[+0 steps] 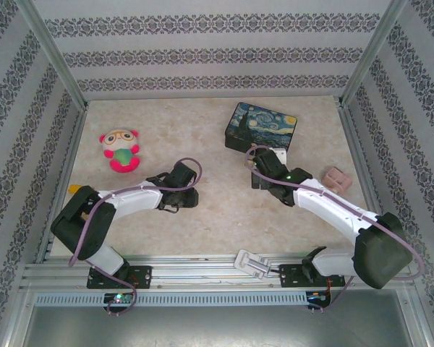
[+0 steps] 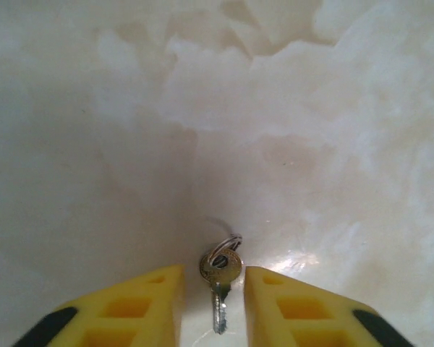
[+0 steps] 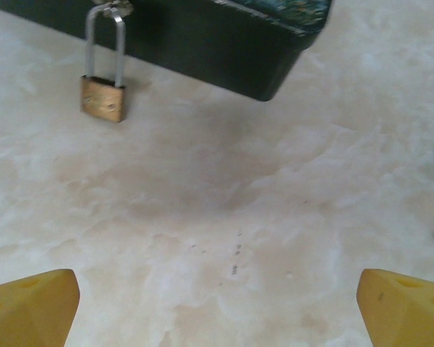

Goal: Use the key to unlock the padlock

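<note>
A small brass-headed key on a thin split ring lies flat on the pale marbled table. My left gripper stands low over it, open, with a yellow finger close on either side of the key and a slim gap to each. The tiny brass padlock hangs by its silvery shackle from the front of the dark blue painted tin box. My right gripper is wide open with nothing between its fingers, a short way in front of the padlock. From above, the left gripper and the right gripper sit mid-table.
The tin box stands at the back right. A pink and green plush toy lies at the back left. A small pink object sits just behind my right forearm. A white part rests on the front rail.
</note>
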